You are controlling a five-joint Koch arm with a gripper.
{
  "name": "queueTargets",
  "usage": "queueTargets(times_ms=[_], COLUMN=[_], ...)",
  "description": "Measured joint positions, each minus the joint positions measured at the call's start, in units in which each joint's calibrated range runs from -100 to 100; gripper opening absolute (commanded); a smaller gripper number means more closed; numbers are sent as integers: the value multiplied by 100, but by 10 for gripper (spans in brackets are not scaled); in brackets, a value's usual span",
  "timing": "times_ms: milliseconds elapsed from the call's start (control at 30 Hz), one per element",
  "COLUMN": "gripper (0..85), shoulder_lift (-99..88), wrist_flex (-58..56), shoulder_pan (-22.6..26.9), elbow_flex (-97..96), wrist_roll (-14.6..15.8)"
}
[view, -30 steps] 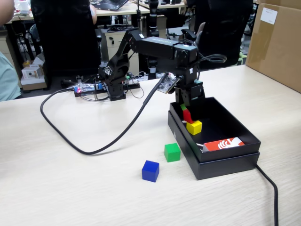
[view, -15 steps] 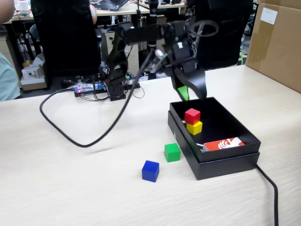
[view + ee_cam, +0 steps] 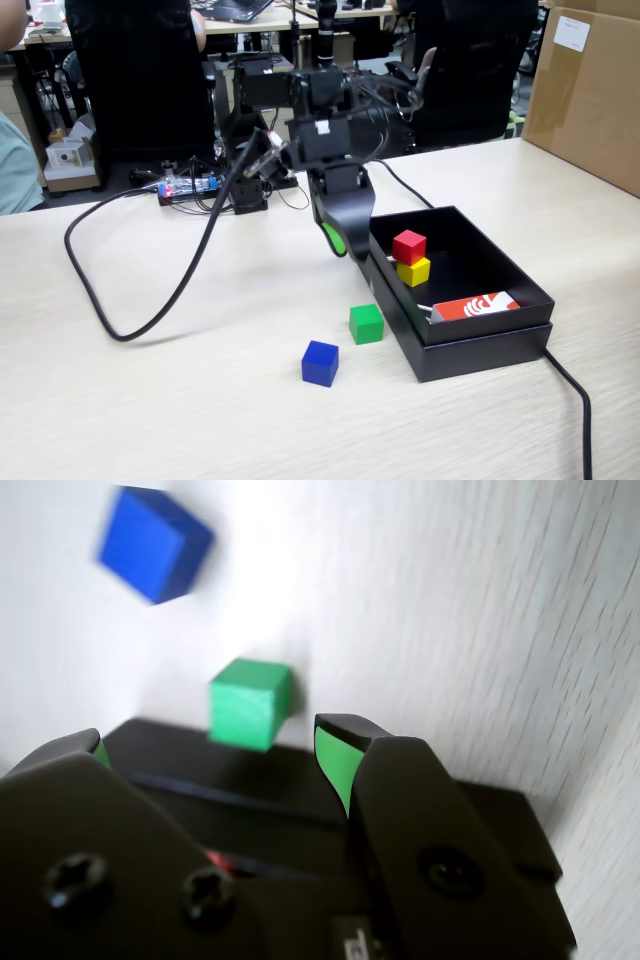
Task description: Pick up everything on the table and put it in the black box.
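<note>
On the counter [image 3: 150, 400], your arm hangs just beyond the near-left rim of the black box [image 3: 480, 350] as the fixed view shows it, with the claw [image 3: 345, 238] pointing down and clear of the surface. In the wrist view the claw [image 3: 210, 755] is spread wide, its two green-lined fingers [image 3: 333, 755] well apart, and nothing is held between them.

Inside the box, the red cube [image 3: 409, 246] sits on top of the yellow cube [image 3: 413, 271], tight to the box's left wall in the fixed view. A red-and-white flat packet [image 3: 475, 306] lies at the near end of the box, apart from those two cubes.

Two cubes are out on the counter. The green cube [image 3: 366, 323] stands just beside the box's left wall, and the blue cube [image 3: 320, 362] is a little nearer the camera and further left, close to the green one but not touching it. From the wrist camera you see the green cube [image 3: 248, 702] in the gap between the fingers, just past the box's dark edge, and the blue cube [image 3: 153, 543] beyond it toward the top left, somewhat blurred.

A thick black cable [image 3: 130, 325] loops from the arm across the counter on the left of the fixed view, and another cable [image 3: 575, 400] runs off from the box's near right corner. A big brown carton [image 3: 590, 90] stands at the far right edge of the counter.
</note>
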Motion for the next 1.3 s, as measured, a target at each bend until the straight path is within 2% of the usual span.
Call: queueTargets(times_ms=[500, 567, 633, 700, 833, 967, 1133, 1300], gripper=[420, 344, 181, 89, 80, 81, 81, 81], shoulder_lift=[1981, 2110, 2317, 2343, 2330, 1178, -1748, -2110], wrist_flex=[0, 0, 0, 0, 0, 8, 0, 0], shoulder_pan=[98, 117, 127, 122, 98, 54, 210, 537], elbow_flex=[958, 958, 1022, 1022, 1013, 100, -365, -128], wrist_roll=[88, 88, 93, 103, 171, 166, 127, 112])
